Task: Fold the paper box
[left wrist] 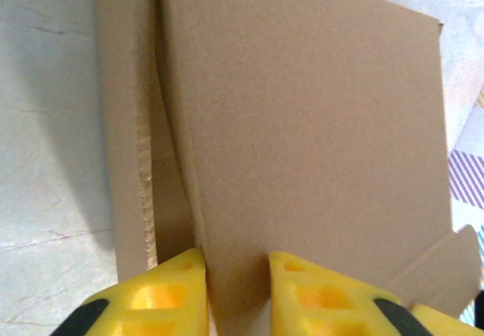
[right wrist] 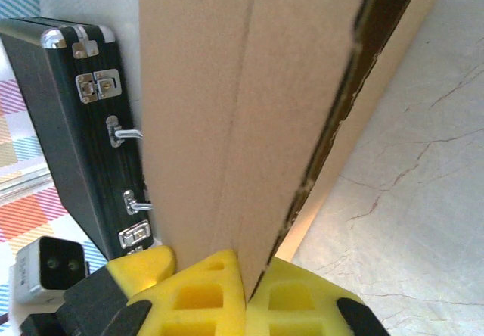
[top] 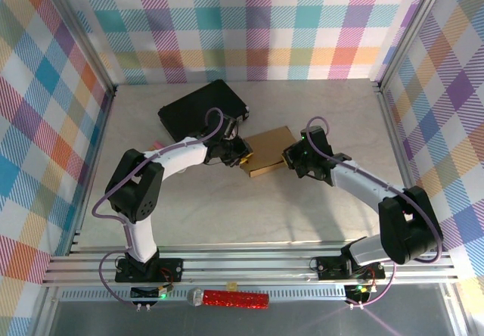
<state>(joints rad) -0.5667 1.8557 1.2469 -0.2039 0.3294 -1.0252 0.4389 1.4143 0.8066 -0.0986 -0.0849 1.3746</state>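
Brown paper box (top: pixel 266 151) beside black case (top: pixel 203 109), left pincer (left wrist: pixel 236 294) part open at one panel, right pincer (right wrist: pixel 248 287) clamped on another

The box (top: pixel 266 152) is plain brown cardboard, partly folded into a low, flat shape. It lies near the middle of the table (top: pixel 227 215), a little toward the far side. It sits skewed, its long side running from near-left to far-right, with a thin side wall showing along the near edge. In the left wrist view the box (left wrist: pixel 302 124) shows one broad smooth panel, a narrow folded strip with a raw corrugated edge beside it, and a small tab at one corner. In the right wrist view the box (right wrist: pixel 249 86) has panels lapped over each other, with a dark gap left open along one edge.
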